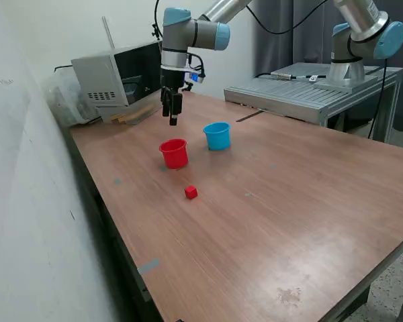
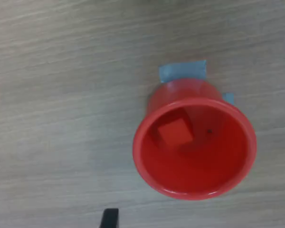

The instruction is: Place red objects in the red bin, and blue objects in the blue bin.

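The red bin stands upright on the wooden table, with the light blue bin just to the exterior view's right of it. My gripper hangs above and slightly behind the red bin. In the wrist view I look down into the red bin, where one red cube lies on the bottom. My gripper is open and empty, and only its dark fingertips show at the picture's edge. A second red cube lies on the table in front of the red bin. No blue cube is in view.
A grey box-shaped device and some wood pieces sit at the table's far corner. A second robot arm stands on a metal platform at the back right. Blue tape pieces lie by the red bin's base. The table edge runs along the left.
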